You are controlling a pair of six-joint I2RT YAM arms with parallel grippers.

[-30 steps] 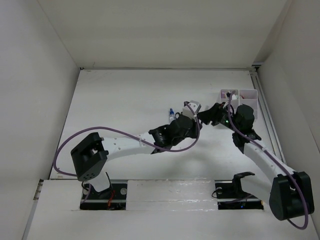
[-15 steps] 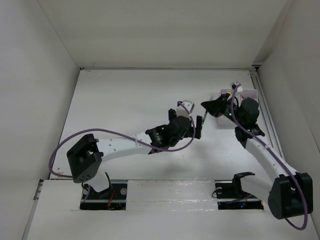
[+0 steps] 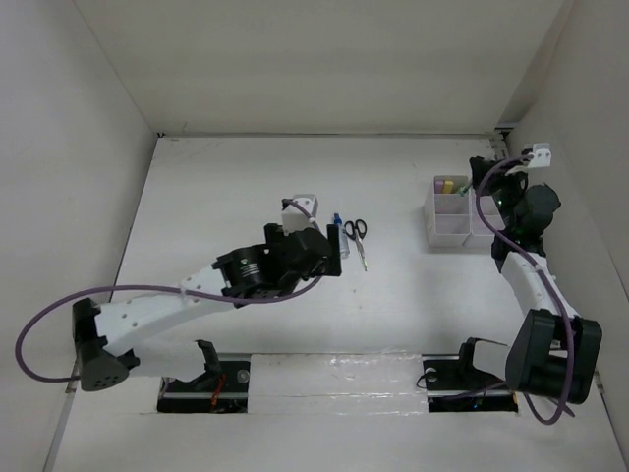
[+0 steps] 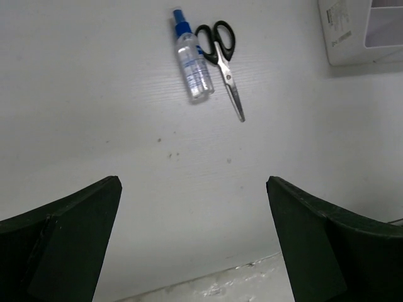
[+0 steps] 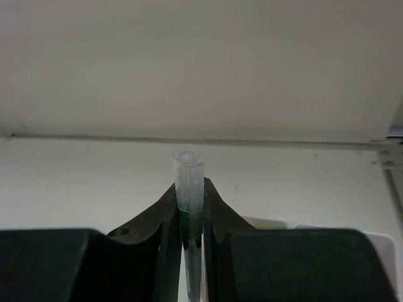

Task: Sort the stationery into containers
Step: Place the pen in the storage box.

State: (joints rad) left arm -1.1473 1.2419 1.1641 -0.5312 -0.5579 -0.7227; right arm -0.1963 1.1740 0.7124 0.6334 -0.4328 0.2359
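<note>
While the right gripper (image 5: 189, 211) is pinching a thin pen (image 5: 188, 173), likely light, stiff and slick, near its clear end, the left gripper (image 4: 194, 239) is hanging wide apart.

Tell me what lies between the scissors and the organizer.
Nothing: the top external view shows only bare table between the scissors and the organizer.

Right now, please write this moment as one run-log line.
left fingers: open, empty | right fingers: shut on pen, near organizer | scissors, bottle: side by side on table
</note>
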